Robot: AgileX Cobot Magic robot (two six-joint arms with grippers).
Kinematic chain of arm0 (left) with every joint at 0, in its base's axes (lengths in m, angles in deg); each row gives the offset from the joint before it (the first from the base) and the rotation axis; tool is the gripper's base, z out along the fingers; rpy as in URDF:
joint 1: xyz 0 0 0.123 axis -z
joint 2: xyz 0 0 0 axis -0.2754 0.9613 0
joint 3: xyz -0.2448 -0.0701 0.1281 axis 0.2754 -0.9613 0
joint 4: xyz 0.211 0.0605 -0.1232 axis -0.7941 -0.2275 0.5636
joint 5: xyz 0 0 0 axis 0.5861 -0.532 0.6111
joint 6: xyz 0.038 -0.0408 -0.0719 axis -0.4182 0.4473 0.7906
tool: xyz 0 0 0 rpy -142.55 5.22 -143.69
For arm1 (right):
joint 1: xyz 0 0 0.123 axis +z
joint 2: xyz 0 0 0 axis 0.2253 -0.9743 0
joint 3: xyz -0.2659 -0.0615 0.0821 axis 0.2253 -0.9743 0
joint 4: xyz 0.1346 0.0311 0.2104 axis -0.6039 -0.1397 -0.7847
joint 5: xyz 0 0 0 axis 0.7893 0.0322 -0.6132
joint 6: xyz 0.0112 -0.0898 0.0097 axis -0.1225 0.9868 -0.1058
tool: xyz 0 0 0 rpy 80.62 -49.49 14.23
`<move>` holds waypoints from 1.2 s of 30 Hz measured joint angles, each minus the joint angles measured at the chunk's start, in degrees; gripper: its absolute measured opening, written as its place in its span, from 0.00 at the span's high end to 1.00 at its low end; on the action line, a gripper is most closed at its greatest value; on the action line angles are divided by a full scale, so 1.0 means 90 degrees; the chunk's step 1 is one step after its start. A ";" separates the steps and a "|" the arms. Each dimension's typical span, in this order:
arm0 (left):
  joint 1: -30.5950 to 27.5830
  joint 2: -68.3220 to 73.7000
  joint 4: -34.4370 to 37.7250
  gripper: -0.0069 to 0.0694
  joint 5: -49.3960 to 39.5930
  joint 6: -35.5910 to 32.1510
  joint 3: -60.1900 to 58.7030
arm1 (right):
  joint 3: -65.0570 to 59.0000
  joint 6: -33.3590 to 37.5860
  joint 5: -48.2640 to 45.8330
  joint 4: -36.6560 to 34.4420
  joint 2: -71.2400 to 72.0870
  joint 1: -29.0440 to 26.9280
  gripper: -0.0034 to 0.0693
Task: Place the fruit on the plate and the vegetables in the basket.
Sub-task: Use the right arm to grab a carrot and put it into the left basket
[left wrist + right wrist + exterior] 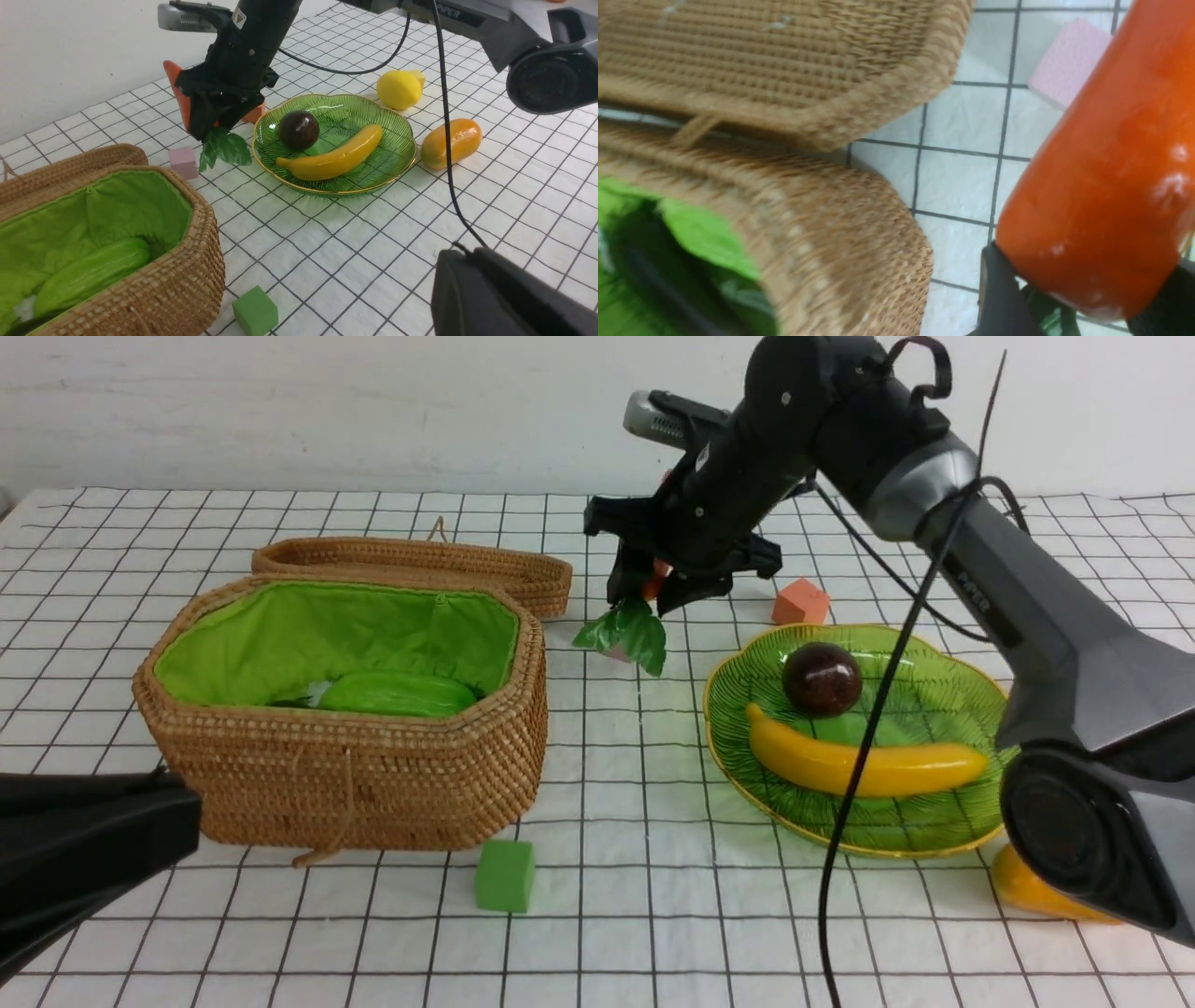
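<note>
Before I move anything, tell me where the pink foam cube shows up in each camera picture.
Front view: just above center, partly hidden behind the carrot's green leaves.
Left wrist view: the pink foam cube is left of center, near the carrot leaves.
Right wrist view: upper right, partly covered by the orange-red carrot.
Shared landmark: the woven basket.

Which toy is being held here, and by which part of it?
The carrot, gripped near its thick end, just above the green leaves, between the two tips of the right pincer.
</note>
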 joint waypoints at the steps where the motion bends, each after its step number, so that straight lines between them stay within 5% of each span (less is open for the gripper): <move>1: 0.0000 0.0000 -0.0163 0.90 0.0000 0.0075 0.0000 | 0.0000 0.0207 -0.0019 0.0016 0.0197 0.0056 0.46; 5: 0.0000 0.0000 -0.0948 0.90 0.0000 0.0855 0.0000 | 0.0000 0.1539 -0.0025 -0.0129 0.0814 0.0349 0.46; 9: 0.0000 -0.0023 -0.2190 0.90 -0.0026 0.2552 0.0000 | 0.0000 0.4128 -0.0026 -0.0778 0.1328 0.0949 0.46; 13: 0.0000 -0.0272 -0.3341 0.90 -0.0164 0.4124 0.0000 | -0.0235 0.5638 -0.0017 -0.0689 0.1445 0.1556 0.46; 19: 0.0000 -0.0829 -0.4225 0.90 -0.0365 0.5346 0.0000 | -0.1192 0.6646 -0.0045 0.0702 0.1326 0.2243 0.46; 36: 0.0000 -0.0922 -0.4222 0.89 -0.0635 0.5333 0.0000 | -0.1430 0.6327 0.0600 0.1550 0.0905 0.2332 0.46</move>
